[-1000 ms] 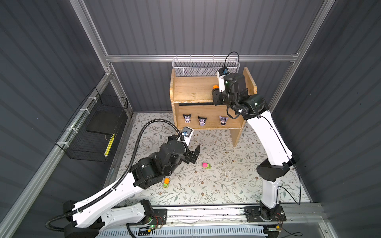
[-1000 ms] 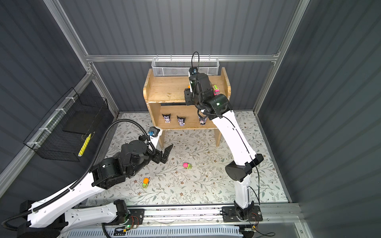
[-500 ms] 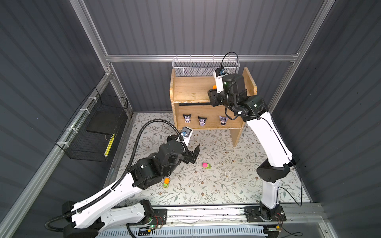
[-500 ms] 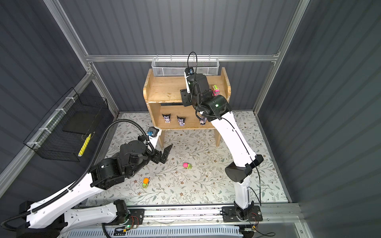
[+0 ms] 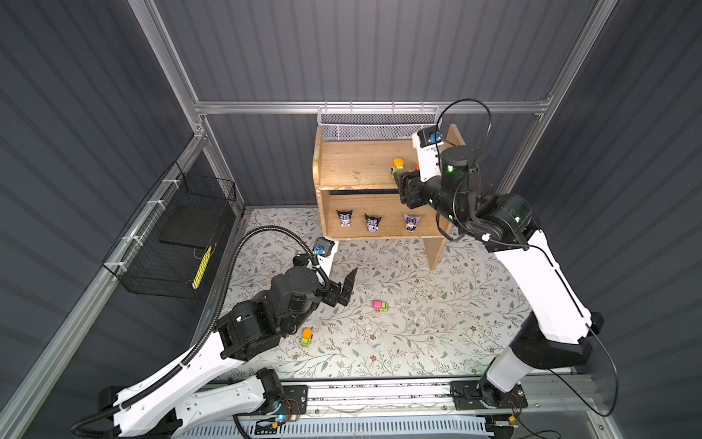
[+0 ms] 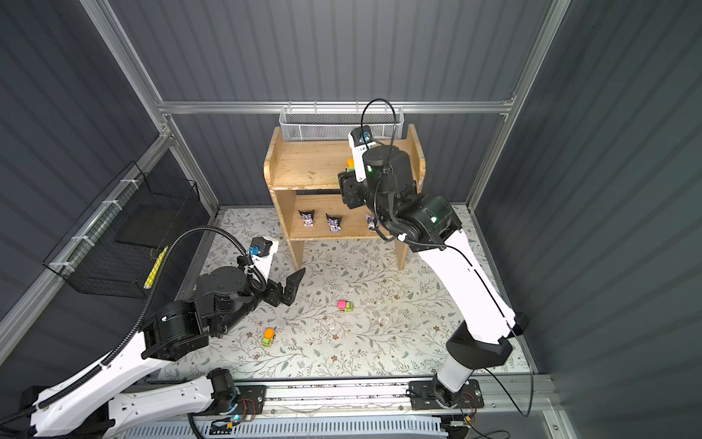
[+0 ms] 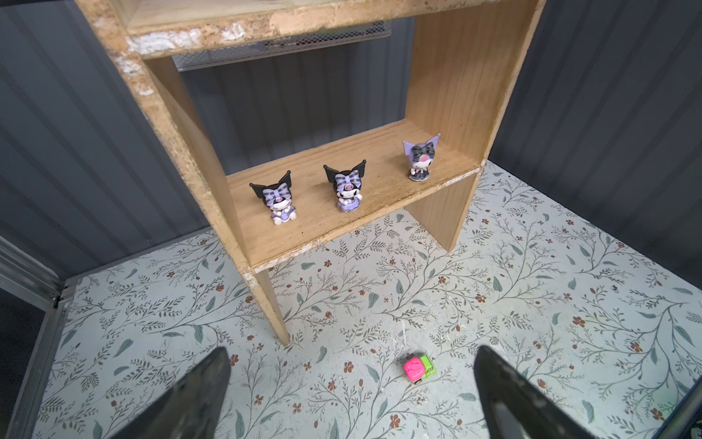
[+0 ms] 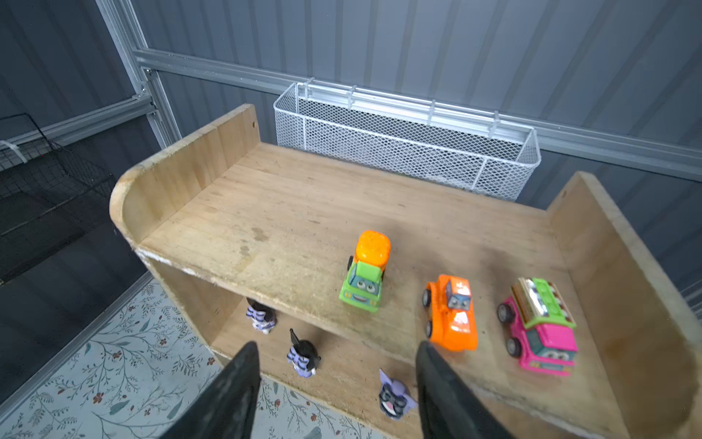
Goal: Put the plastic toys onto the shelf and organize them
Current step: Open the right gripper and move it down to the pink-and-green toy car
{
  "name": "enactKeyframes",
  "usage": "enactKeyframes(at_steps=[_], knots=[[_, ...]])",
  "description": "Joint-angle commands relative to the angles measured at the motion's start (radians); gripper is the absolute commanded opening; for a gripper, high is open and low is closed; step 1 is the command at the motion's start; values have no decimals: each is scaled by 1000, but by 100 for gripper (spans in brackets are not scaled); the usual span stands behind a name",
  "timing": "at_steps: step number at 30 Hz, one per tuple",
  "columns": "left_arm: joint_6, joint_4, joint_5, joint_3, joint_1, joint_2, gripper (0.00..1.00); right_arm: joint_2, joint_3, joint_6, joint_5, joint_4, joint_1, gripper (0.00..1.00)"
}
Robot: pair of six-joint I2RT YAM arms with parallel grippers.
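Observation:
The wooden shelf (image 5: 353, 167) (image 8: 304, 213) stands at the back. Its top tier holds a green-and-orange car (image 8: 364, 271), an orange car (image 8: 452, 313) and a pink-and-green car (image 8: 539, 328). Three black-and-lilac figurines (image 7: 279, 199) (image 7: 347, 188) (image 7: 419, 157) stand on the lower tier. On the floor lie a pink-and-green car (image 5: 380, 306) (image 7: 418, 368) and an orange-and-green car (image 5: 307, 337) (image 6: 269, 337). My right gripper (image 8: 336, 346) (image 5: 400, 182) hovers open and empty at the top tier's front edge. My left gripper (image 7: 351, 351) (image 5: 348, 285) is wide open above the floor, short of the pink car.
A white mesh basket (image 8: 406, 148) hangs on the wall behind the shelf. A black wire basket (image 5: 178, 243) hangs on the left wall. The shelf's raised side panels (image 8: 623, 289) bound the top tier. Floral floor (image 5: 437, 323) spreads in front of the shelf.
My right gripper's jaws have widened and it has drawn back from the green-and-orange car, which stays on the top tier. The left arm has moved slightly.

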Motion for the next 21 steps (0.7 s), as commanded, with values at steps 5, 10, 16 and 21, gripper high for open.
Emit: enactKeyframes(at_steps=[5,10,16,21], knots=[[-159,-76,25,-167,6,-94,100,-292,-562,131,-3,189,87,67],[-263,-90,80,-307,4,-192,100,-452,-932,219,-94,268,120,67],[-330,-84,123,-392,4,-235,100,-540,-1284,246,-236,402,120,74],[-366,-40,122,-432,4,-215,100,-388,-1389,192,-319,505,109,77]])
